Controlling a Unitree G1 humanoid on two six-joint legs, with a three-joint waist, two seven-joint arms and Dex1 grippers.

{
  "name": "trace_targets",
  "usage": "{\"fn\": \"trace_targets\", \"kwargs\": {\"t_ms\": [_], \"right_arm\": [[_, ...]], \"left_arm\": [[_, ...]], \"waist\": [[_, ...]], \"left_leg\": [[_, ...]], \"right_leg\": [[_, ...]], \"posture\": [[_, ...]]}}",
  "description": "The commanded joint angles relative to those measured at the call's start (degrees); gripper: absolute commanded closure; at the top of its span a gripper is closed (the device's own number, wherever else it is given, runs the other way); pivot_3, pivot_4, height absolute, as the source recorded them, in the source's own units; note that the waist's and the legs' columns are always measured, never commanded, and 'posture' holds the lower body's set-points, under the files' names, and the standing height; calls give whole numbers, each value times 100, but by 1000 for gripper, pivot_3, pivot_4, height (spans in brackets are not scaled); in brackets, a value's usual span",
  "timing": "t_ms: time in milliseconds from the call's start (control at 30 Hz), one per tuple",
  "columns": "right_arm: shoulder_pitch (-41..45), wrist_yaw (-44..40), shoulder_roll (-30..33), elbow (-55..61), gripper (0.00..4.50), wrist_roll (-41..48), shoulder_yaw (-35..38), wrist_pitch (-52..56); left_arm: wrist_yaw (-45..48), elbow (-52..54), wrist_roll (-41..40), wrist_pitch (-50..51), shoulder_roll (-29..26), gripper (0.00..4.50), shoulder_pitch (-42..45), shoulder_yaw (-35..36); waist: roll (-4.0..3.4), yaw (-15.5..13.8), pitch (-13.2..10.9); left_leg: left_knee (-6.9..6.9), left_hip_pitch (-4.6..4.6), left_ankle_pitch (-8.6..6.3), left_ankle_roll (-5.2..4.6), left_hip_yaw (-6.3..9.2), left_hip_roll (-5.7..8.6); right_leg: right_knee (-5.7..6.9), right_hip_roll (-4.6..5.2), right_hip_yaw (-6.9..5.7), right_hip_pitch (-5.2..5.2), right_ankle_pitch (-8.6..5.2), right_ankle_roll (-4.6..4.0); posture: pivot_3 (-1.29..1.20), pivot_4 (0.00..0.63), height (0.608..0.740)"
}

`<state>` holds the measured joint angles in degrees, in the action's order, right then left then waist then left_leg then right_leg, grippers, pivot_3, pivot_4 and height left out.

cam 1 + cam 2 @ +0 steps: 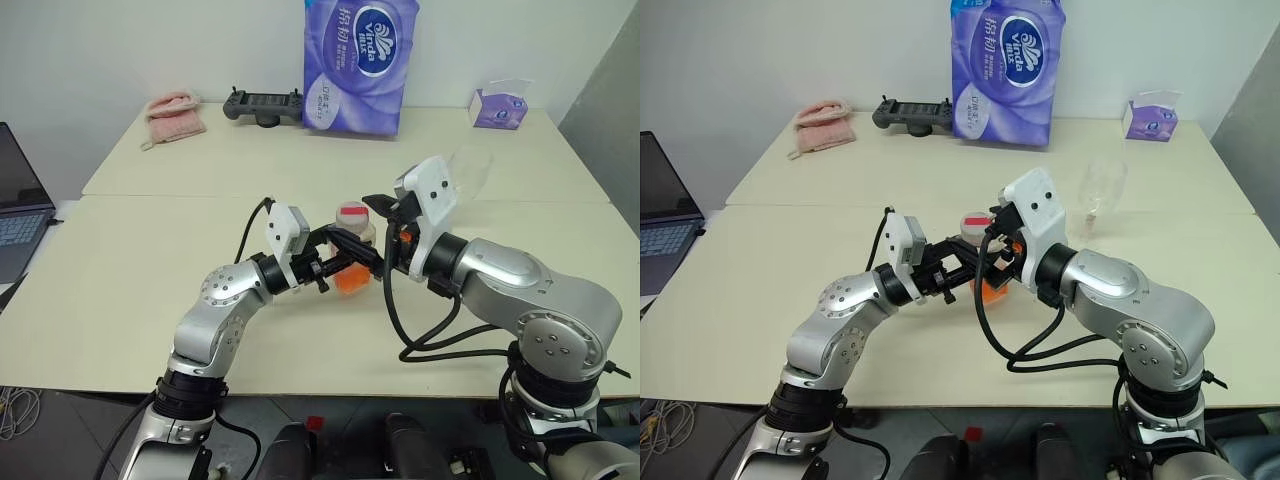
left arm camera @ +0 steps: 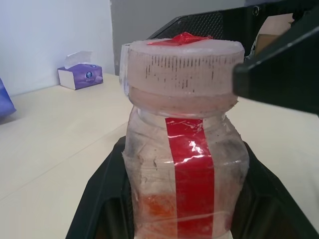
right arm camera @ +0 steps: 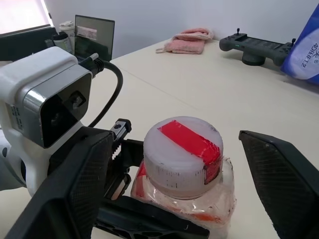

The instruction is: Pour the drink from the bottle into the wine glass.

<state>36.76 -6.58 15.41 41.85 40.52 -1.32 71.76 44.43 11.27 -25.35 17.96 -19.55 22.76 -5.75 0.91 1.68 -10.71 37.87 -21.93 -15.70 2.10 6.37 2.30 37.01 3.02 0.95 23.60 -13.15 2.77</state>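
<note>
Above the near half of the pale tabletop the bottle is held upright, long axis vertical, its red-and-white cap on top and still screwed on. A red label strip runs down the side facing the left wrist, and the drink sits low in the clear body as an orange-red band. The left gripper has its jaws clamped on the bottle's middle — one black finger on each flank. The right gripper hangs over the cap with its jaws spread wide, a finger standing clear on either side. Beyond the right arm the wine glass stands on the tabletop, well apart from the bottle. Farther back lie a pink cloth, a black controller, a purple tissue pack and a small tissue box — all against a white wall. A laptop sits off the left edge.
</note>
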Motion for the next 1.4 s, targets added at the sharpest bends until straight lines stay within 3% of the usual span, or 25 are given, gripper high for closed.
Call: {"fn": "trace_targets", "kwargs": {"t_ms": [33,167,367,500,567,700,867,1133,1233,1400], "right_arm": [[125,33,56,72,1458,-129,-3,-122],[130,22,126,33,2666,-248,-88,-111],[149,-583,515,-399,2660,-296,-157,-569],[354,-4308,1597,-1571,2660,535,-44,-1899],[649,-5924,2203,-2153,2660,302,-420,-2590],[1560,-7034,2101,-3652,2660,-229,-761,-3491],[2211,-7460,1955,-4685,2660,-1049,-1158,-4097],[2138,-7745,2022,-4483,1,-821,-900,-3808],[2077,-7563,1998,-4333,0,-714,-712,-3727],[1758,-5878,1836,-3575,0,-945,-232,-3319]], "left_arm": [[5,199,-15,-157,8,2682,12,92],[8,215,-8,-154,9,2682,3,93],[27,203,-18,-138,20,2683,75,110],[162,228,-145,-36,83,2683,240,31],[226,260,-181,18,69,2685,287,23],[284,263,-219,53,48,2686,342,-11],[279,323,-199,66,71,2687,312,-64],[283,306,-161,55,58,2693,261,-38],[294,240,-144,31,63,2694,285,-51],[333,147,-111,-12,54,2694,312,-40]], "waist": [[0,0,0],[0,1,0],[0,2,0],[-1,1,-6],[1,-8,-10],[2,76,-11],[-2,80,-13],[-2,-9,-13],[-2,-14,-13],[-2,-22,-13]], "left_leg": [[0,0,0,0,0,0],[0,0,0,0,1,0],[0,0,0,0,-1,1],[8,0,0,-2,-5,6],[8,0,0,-3,-5,10],[1,13,-1,-5,-12,-3],[-2,16,0,-2,-2,-23],[4,-11,0,2,3,-7],[2,-12,-1,2,3,-5],[1,-11,0,3,2,-3]], "right_leg": [[0,0,0,0,0,0],[0,0,-1,0,0,0],[-2,0,0,0,0,0],[-7,0,-3,-8,-1,2],[-16,0,-4,-15,-3,6],[-10,-6,-2,-14,-2,5],[6,-27,-4,-5,0,0],[-12,20,4,3,1,4],[-12,20,0,4,1,5],[-3,14,0,9,1,4]], "posture": [[0,150,740],[0,150,740],[0,150,740],[0,150,740],[0,150,740],[0,150,740],[0,150,740],[0,150,740],[0,150,740],[0,150,740]]}}
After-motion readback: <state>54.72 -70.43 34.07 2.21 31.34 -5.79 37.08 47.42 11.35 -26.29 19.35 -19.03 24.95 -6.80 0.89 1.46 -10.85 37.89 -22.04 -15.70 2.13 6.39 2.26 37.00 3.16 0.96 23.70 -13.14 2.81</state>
